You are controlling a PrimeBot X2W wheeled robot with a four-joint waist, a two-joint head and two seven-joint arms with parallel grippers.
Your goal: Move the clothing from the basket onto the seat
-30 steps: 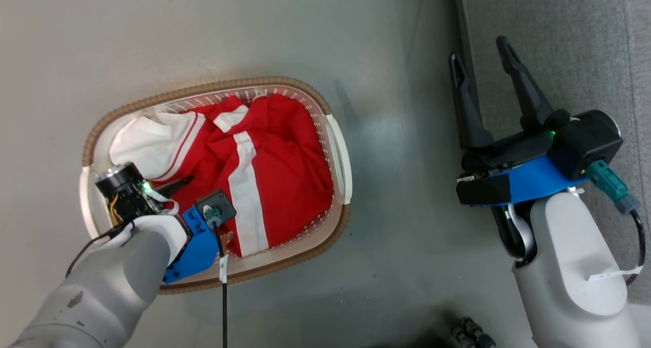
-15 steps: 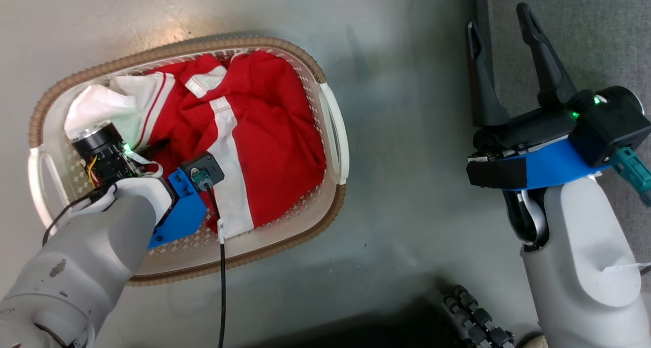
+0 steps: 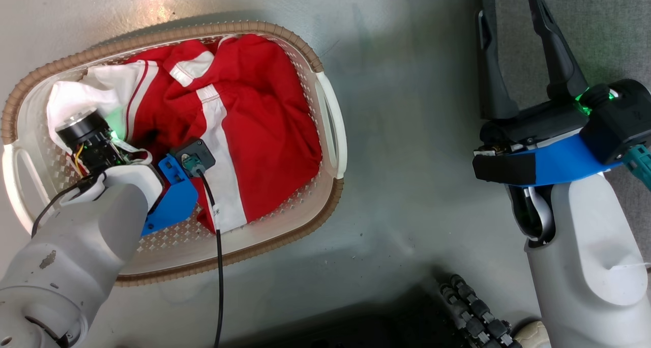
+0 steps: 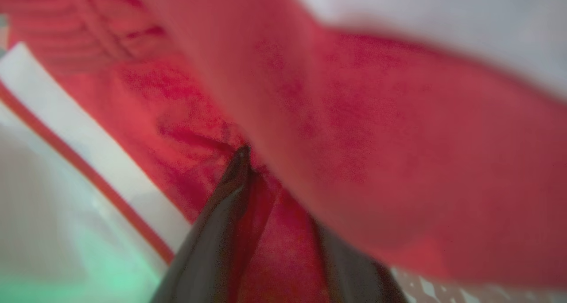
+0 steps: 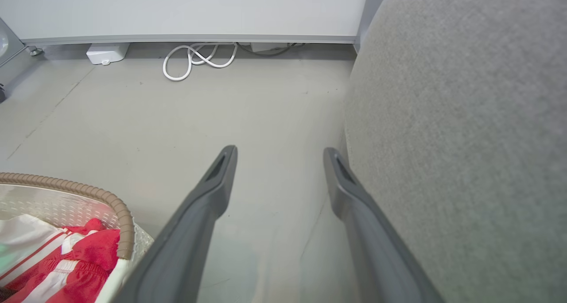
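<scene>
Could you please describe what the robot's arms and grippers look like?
Each forearm is a smooth pale grey shell, the left forearm scuffed. A blue bracket at each wrist carries black housings with a green light. The right gripper has two long, dark, tapered fingers. A black cable with a teal plug leaves the left wrist.

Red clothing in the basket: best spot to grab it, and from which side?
Probably a raised fold of the clothing beside the white stripe, near the middle of the heap, coming straight down from above. It lies crumpled and loose, so folds stand up to pinch, and the walls of the basket ring it, blocking any sideways approach.
</scene>
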